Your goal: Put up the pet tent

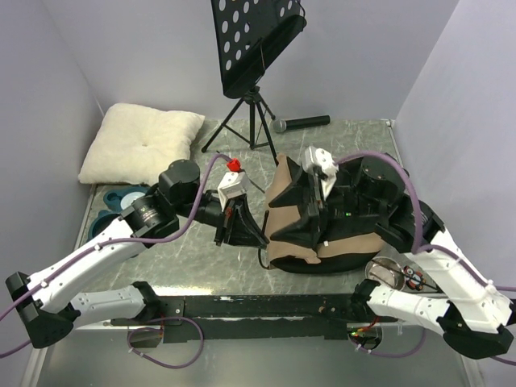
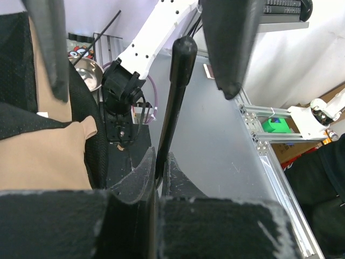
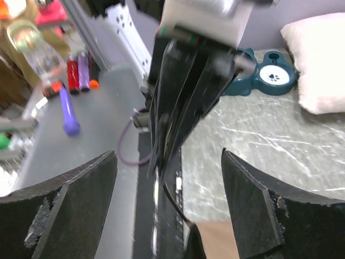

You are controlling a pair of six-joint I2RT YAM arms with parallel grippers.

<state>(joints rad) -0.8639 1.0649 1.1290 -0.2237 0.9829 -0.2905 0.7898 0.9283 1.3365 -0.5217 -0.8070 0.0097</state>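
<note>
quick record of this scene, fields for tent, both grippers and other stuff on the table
tent: pet tent mid-table, slumped, not standing
left gripper: left gripper shut on black pole
right gripper: right gripper open, empty, over the tent
pillow: cream pillow at far left corner, apart from tent
bowls: teal bowl by pillow; metal bowl near right arm

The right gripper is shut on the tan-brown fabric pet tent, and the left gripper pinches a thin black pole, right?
No. The right gripper is open over the pet tent, as the right wrist view shows; the left gripper pinches the pole.
</note>
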